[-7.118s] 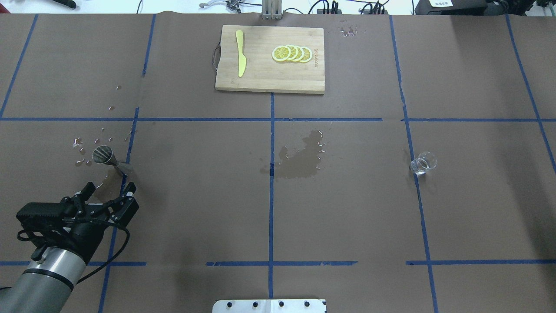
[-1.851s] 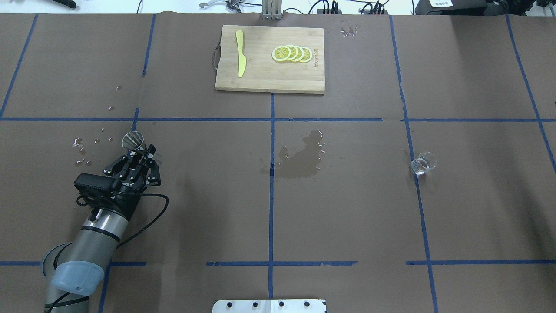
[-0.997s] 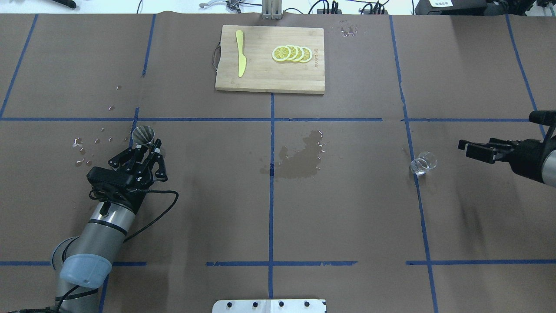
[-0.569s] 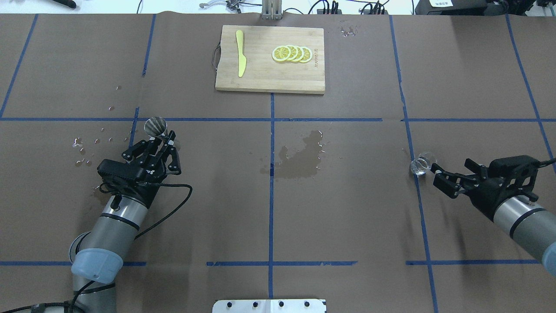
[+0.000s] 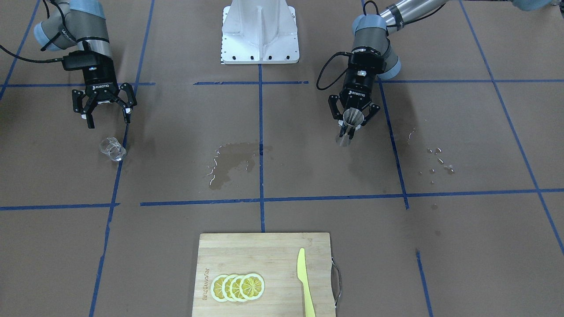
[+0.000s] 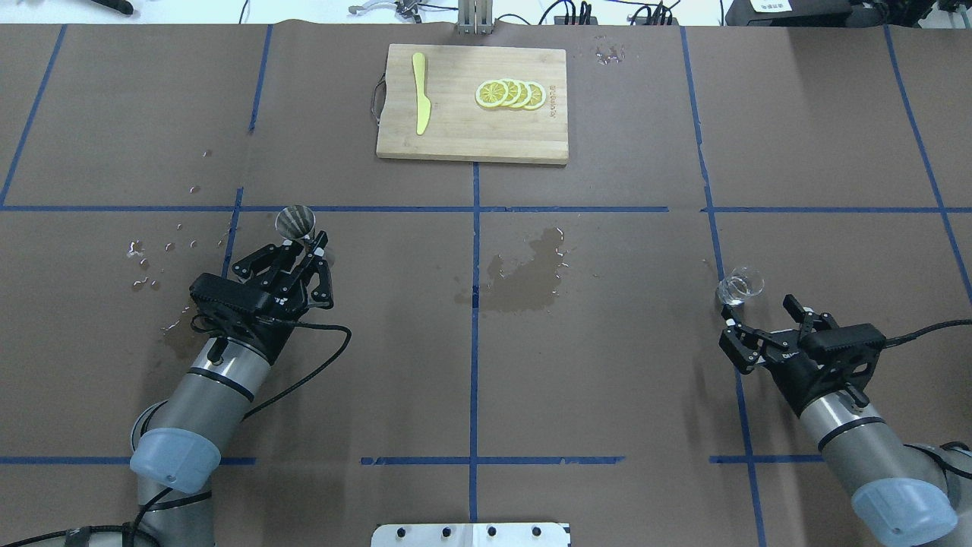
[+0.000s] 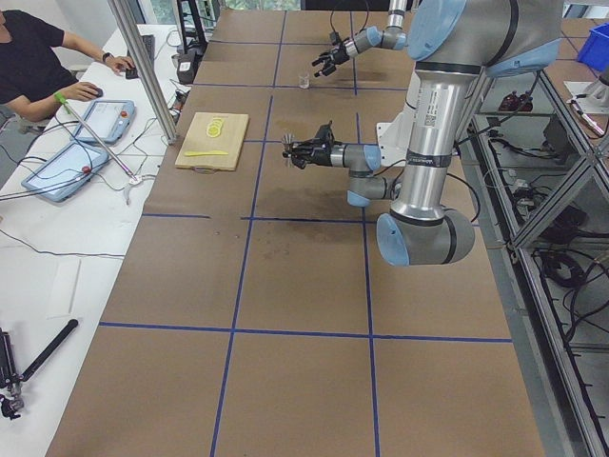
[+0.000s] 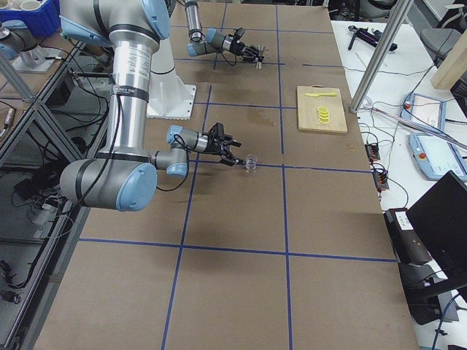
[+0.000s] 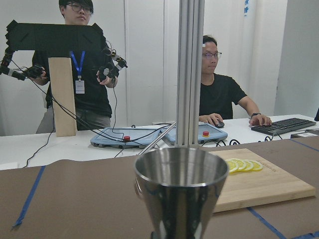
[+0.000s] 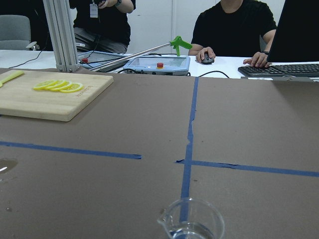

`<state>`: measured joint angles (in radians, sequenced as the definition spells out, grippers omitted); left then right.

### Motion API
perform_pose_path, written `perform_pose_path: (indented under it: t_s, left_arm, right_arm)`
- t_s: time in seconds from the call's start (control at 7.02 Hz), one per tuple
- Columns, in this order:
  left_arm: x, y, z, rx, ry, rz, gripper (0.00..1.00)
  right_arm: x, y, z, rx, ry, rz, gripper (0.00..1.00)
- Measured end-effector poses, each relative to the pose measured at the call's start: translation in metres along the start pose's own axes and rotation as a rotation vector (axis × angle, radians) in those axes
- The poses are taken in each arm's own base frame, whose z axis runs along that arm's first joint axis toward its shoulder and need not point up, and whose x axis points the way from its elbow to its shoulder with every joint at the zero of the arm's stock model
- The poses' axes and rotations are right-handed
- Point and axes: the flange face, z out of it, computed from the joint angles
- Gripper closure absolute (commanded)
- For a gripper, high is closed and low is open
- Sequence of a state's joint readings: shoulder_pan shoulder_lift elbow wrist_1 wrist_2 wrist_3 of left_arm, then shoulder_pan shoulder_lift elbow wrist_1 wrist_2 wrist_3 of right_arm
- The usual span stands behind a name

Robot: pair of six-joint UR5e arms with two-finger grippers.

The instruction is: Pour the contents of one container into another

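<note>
You have the left gripper [image 6: 305, 245] pinched shut on the narrow waist of the steel jigger [image 9: 180, 189], left of centre in the overhead view. In the left wrist view it stands upright as a smooth, mirror-bright cone flaring to a thin round rim. Its foot is lifted clear of the paper. The right gripper [image 6: 759, 319] sits in the lower right of the overhead view with its black fingers spread wide and nothing between them. The small clear glass beaker [image 6: 740, 286] stands just beyond those fingertips, apart from them, beside a blue tape line. From the right wrist camera you see its thin round lip, pulled into a little pouring spout on one side. The table [image 6: 607, 380] is covered in matte brown paper marked into squares with blue tape. A dark, ragged wet patch [image 6: 528, 277] lies near the middle, and shiny droplets [image 6: 148, 262] are scattered at the left. At the top centre lies a pale rectangular wooden cutting board [image 6: 456, 129] carrying a fan of round lemon slices [image 6: 510, 93] and a flat yellow knife [image 6: 420, 93].
</note>
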<state>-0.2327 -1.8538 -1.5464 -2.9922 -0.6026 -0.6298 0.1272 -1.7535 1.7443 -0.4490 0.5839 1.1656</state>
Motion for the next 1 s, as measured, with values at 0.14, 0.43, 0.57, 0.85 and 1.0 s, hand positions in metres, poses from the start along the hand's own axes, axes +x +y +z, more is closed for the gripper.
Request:
perform_pose_path:
  t_s: [0.14, 0.43, 0.57, 0.85, 1.0]
  left_arm:
    - [0.004, -0.001, 0.001, 0.0, 0.006, 0.013, 1.0]
    - [0.007, -0.002, 0.001, 0.001, 0.008, 0.023, 1.0]
    - [0.007, -0.002, 0.001, 0.001, 0.007, 0.025, 1.0]
    - [0.006, -0.002, 0.002, 0.002, 0.004, 0.027, 1.0]
    - [0.006, -0.002, 0.002, 0.002, 0.004, 0.027, 1.0]
  right_arm:
    - [-0.005, 0.013, 0.01, 0.021, 0.015, -0.009, 0.0]
    - [-0.007, 0.024, 0.02, 0.04, 0.033, -0.002, 0.0]
    - [-0.005, 0.026, 0.022, 0.044, 0.037, 0.032, 0.0]
    - [-0.002, 0.031, 0.028, 0.048, 0.049, 0.057, 0.0]
    - [-0.002, 0.035, 0.037, 0.053, 0.061, 0.056, 0.0]
